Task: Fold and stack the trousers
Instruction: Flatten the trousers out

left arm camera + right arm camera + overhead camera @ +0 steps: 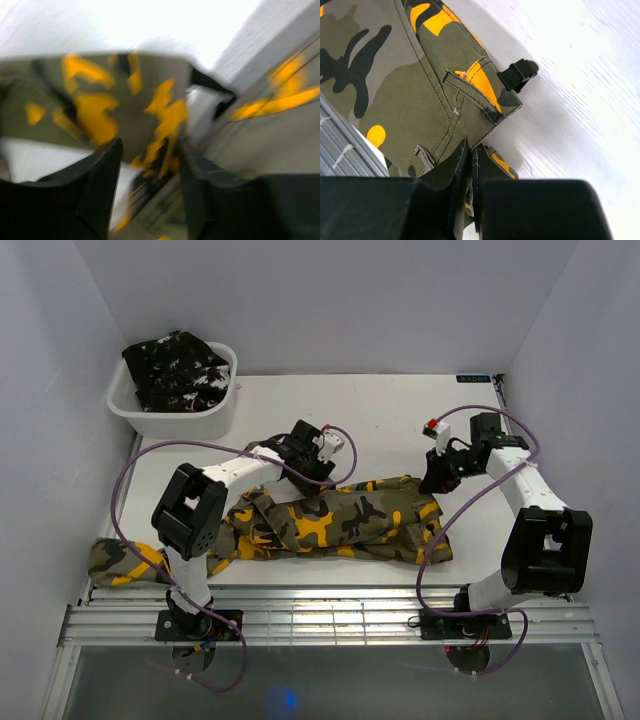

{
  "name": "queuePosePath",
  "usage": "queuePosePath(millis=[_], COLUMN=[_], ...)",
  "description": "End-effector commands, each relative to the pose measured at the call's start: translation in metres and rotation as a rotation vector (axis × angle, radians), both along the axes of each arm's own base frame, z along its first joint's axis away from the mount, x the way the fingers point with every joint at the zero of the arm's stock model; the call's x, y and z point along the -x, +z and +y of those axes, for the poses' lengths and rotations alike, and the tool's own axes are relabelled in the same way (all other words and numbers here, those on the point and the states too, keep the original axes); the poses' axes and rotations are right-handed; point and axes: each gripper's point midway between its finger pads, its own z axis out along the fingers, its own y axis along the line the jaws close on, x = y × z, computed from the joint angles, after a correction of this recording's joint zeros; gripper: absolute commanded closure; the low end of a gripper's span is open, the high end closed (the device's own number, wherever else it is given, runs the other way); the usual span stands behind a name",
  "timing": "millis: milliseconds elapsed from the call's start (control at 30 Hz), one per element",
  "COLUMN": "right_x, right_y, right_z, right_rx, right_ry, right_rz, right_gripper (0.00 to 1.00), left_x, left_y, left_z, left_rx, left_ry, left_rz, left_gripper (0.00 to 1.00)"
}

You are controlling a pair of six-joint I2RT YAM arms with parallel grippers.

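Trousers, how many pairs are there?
2. Olive-grey cloth trousers with orange patches lie on the table; black white-flecked trousers sit in the white plastic tub. Others could hide beneath.

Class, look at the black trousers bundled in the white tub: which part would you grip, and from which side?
Probably a raised fold on top of the black trousers, coming straight down from above: the heap rises over the rim of the white tub, whose walls block a sideways approach.

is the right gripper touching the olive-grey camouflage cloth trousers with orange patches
Touching: the right wrist view shows the right gripper shut on the olive-grey camouflage trousers, cloth pinched between its fingertips.
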Motion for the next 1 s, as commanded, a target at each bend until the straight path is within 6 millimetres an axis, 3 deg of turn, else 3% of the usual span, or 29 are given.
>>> queuePosePath(millis=[0, 167, 300, 467, 633, 733, 867, 967], right_x=[0.007, 0.017, 0.023, 0.035, 0.036, 0.033, 0.028, 0.023], right_y=[0.000, -0.008, -0.018, -0.037, -0.043, -0.041, -0.040, -0.035], right_z=[-0.028, -0.021, -0.019, -0.024, -0.027, -0.030, -0.035, -0.043], right_rx=[0.068, 0.036, 0.026, 0.067, 0.083, 0.098, 0.119, 0.142], right_ry=[-0.025, -0.006, 0.001, 0.006, 0.005, -0.001, -0.015, -0.036], right_rz=[-0.030, 0.005, 0.053, 0.085, 0.089, 0.083, 0.066, 0.038], right_gripper=[0.92, 0.92, 0.92, 0.92, 0.92, 0.92, 0.92, 0.92], left_x=[-0.012, -0.015, -0.026, -0.025, -0.015, -0.011, -0.001, -0.001], left_y=[0.048, 0.083, 0.081, 0.063, 0.042, 0.021, -0.002, -0.023], left_z=[0.036, 0.023, 0.014, -0.015, -0.044, -0.054, -0.056, -0.038], left_rx=[0.016, 0.113, 0.122, 0.141, 0.147, 0.130, 0.099, 0.016], left_ry=[0.095, 0.072, 0.087, 0.025, -0.024, -0.043, -0.059, -0.002], left_rz=[-0.081, -0.121, -0.115, -0.083, -0.047, -0.012, 0.028, 0.039], left_gripper=[0.33, 0.32, 0.32, 0.31, 0.31, 0.32, 0.32, 0.44])
